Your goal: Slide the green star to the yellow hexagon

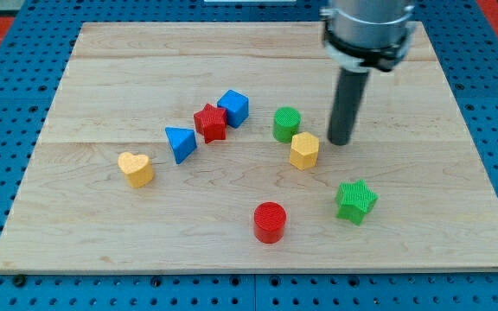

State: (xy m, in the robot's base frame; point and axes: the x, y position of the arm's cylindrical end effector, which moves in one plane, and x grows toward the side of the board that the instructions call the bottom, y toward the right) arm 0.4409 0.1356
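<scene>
Eight small blocks lay on the wooden bench (pixel 102 250). The green star (pixel 355 201) sat at lower right, well apart from the yellow hexagon (pixel 303 149) up and to its left. My tip (pixel 341 141) stood just right of the hexagon, above the star. No jaws showed, only a rod. A green cylinder (pixel 286 123) stood just above the hexagon, a red cylinder (pixel 269 222) lower centre
</scene>
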